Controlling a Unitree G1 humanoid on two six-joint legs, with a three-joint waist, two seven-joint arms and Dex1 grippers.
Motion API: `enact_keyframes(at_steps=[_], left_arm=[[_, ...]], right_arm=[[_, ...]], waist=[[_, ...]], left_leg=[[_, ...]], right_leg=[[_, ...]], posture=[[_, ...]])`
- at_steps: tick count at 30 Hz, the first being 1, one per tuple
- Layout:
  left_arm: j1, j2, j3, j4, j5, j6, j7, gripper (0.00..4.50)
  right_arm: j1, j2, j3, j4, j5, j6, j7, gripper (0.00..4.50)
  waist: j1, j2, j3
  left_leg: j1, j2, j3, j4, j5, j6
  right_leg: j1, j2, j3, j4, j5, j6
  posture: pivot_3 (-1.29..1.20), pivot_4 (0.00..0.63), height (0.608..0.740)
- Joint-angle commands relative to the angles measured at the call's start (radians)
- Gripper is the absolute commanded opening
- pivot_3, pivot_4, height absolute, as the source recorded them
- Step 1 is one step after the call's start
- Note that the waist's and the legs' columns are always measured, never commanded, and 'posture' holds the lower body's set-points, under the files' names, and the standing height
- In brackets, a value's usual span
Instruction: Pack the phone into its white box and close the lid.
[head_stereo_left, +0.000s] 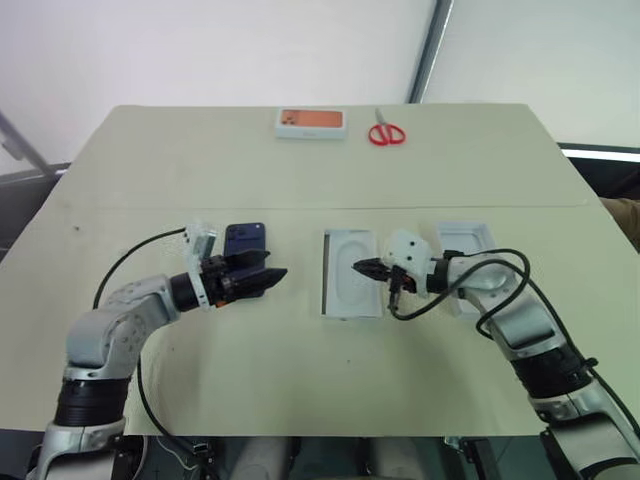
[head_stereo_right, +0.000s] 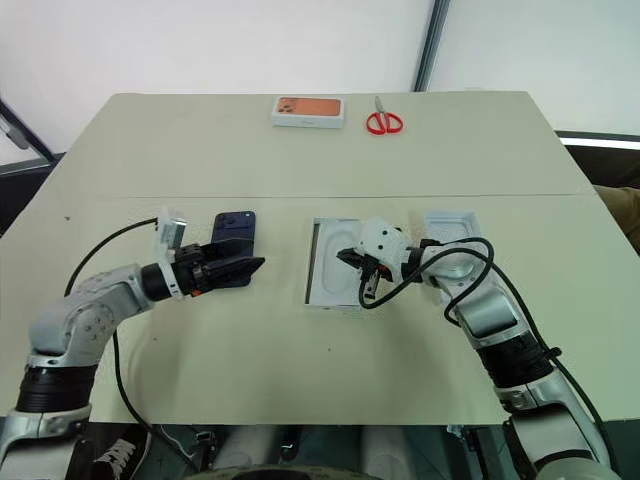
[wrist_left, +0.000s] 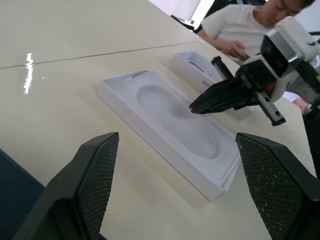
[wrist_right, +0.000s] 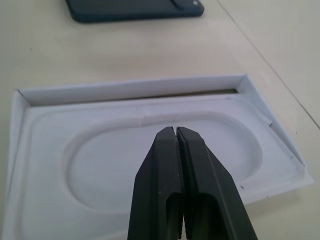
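The dark navy phone (head_stereo_left: 245, 240) lies flat on the table, left of centre. My left gripper (head_stereo_left: 272, 276) is open and empty, level, just in front of the phone, pointing toward the white box (head_stereo_left: 329, 290). A white insert card (wrist_right: 150, 160) with an oval recess lies in the box. My right gripper (head_stereo_left: 359, 267) is shut on nothing, its tips close over that recess. Whether they touch the card I cannot tell. The white lid (head_stereo_left: 470, 236) lies inside-up behind my right wrist, partly hidden by the arm.
An orange-topped box (head_stereo_left: 310, 122) and red scissors (head_stereo_left: 386, 134) lie at the table's far edge. A seam (head_stereo_left: 150, 208) crosses the table behind the phone. A person in a white shirt (wrist_left: 235, 25) sits beyond the table's right side.
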Motion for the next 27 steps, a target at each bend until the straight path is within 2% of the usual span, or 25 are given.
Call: enact_keyframes(at_steps=[1,11,16,20,27], left_arm=[[0.009,0.019,0.006,-0.009,0.024,-0.047,-0.015,3.95],[0.027,-0.029,-0.007,-0.037,0.035,-0.057,0.058,3.95],[0.041,-0.031,-0.018,-0.050,0.056,-0.076,0.072,3.95],[0.048,-0.036,-0.023,-0.063,0.059,-0.076,0.077,3.95],[0.050,-0.037,-0.022,-0.061,0.065,-0.077,0.079,3.95]], right_arm=[[-0.024,0.017,0.041,-0.012,-0.048,0.022,-0.009,0.10],[-0.050,0.110,0.147,0.010,-0.142,0.006,-0.028,0.10],[-0.083,0.169,0.147,0.031,-0.149,0.015,-0.045,0.10],[-0.089,0.176,0.137,0.056,-0.159,0.007,-0.055,0.10],[-0.075,0.123,0.113,0.062,-0.150,-0.025,-0.023,0.10]], waist=[[-0.001,0.000,0.000],[-0.015,0.000,0.000],[-0.022,0.000,0.000],[-0.016,0.000,0.000],[-0.018,0.000,0.000]], left_leg=[[0.000,0.000,0.000,0.000,0.000,0.000],[0.000,0.000,-0.001,0.000,0.000,0.000],[0.000,0.001,0.000,-0.001,0.001,-0.001],[0.000,0.000,0.000,0.000,0.001,-0.001],[0.000,0.000,-0.001,0.000,0.001,-0.001]], right_leg=[[0.000,0.000,0.000,0.000,0.000,0.000],[0.000,0.001,0.000,0.001,0.000,0.000],[0.000,0.002,0.001,0.003,0.000,0.000],[-0.001,0.002,0.000,0.003,0.000,0.000],[-0.001,0.002,0.000,0.003,0.000,0.000]], posture=[[0.00,0.150,0.740],[0.00,0.150,0.740],[0.00,0.150,0.740],[0.00,0.150,0.740],[0.00,0.150,0.740]])
